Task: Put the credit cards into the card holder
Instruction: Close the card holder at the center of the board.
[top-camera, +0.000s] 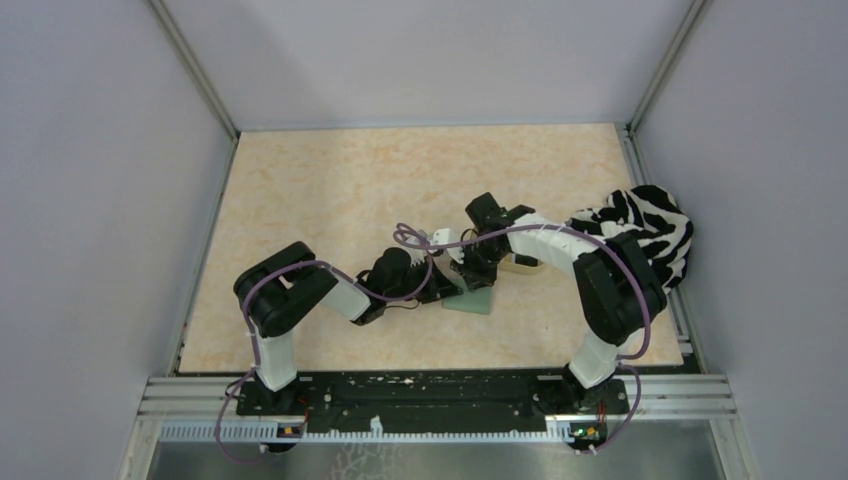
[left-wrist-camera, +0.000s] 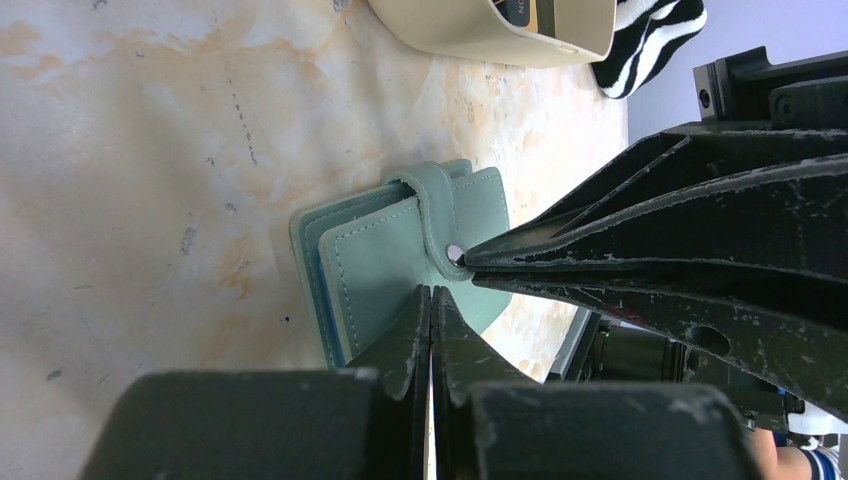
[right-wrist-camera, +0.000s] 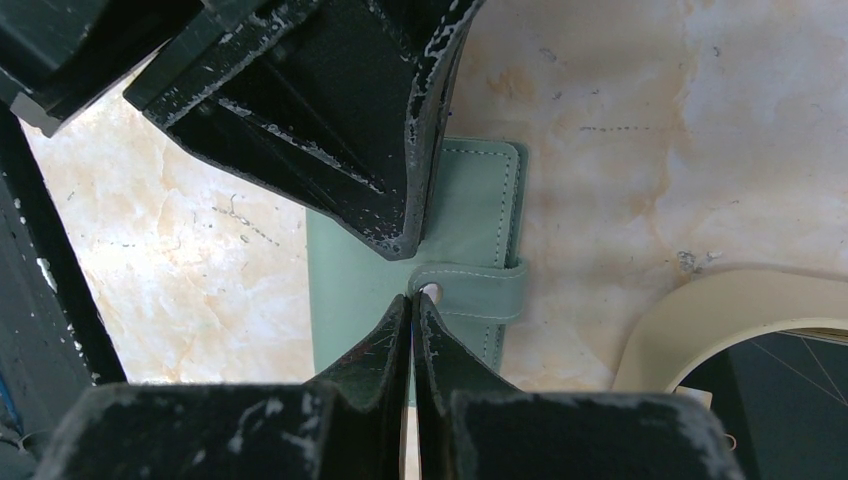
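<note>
So both arms were bunched up mid-counter (top-camera: 350, 180), right over the card holder (left-wrist-camera: 370, 270). It was lying flat and folded closed, with its strap wrapped around the edge and the snap end resting on the top face. The left end effector (left-wrist-camera: 432, 295) had its fingers pressed together, with the tip down on the holder's top face just beside the strap. The right end effector (right-wrist-camera: 412, 300) was closed too, its tips meeting right at the snap end of the strap. I honestly couldn't tell if it was pinching the strap or just touching it. The two tips were nearly touching each other, coming in from roughly right angles.

The tan tray (left-wrist-camera: 470, 40) sat near the holder on the far-right side, not touching it. As for the credit cards (left-wrist-camera: 528, 12), only a bit of a dark one with a gold patch showed inside the tray. A black-and-white striped cloth (top-camera: 645, 230) was bunched up by the right wall, past the tray.
</note>
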